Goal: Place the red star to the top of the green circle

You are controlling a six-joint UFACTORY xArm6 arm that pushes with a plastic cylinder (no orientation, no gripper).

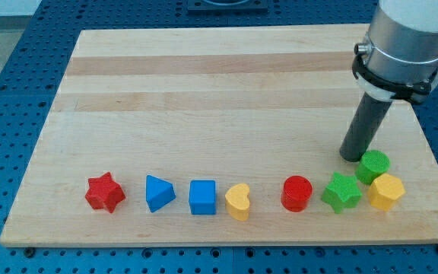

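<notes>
The red star (105, 192) lies near the board's bottom left. The green circle (373, 166) sits at the bottom right, touching a green star (341, 192) and a yellow hexagon (386, 191). My tip (353, 156) rests on the board just left of the green circle, touching or almost touching its upper left edge. It is far to the right of the red star.
A row along the bottom holds a blue triangle (159, 192), a blue cube (202, 197), a yellow heart (238, 202) and a red cylinder (296, 192). The wooden board (226, 76) lies on a blue perforated table. The arm's grey body hangs over the top right.
</notes>
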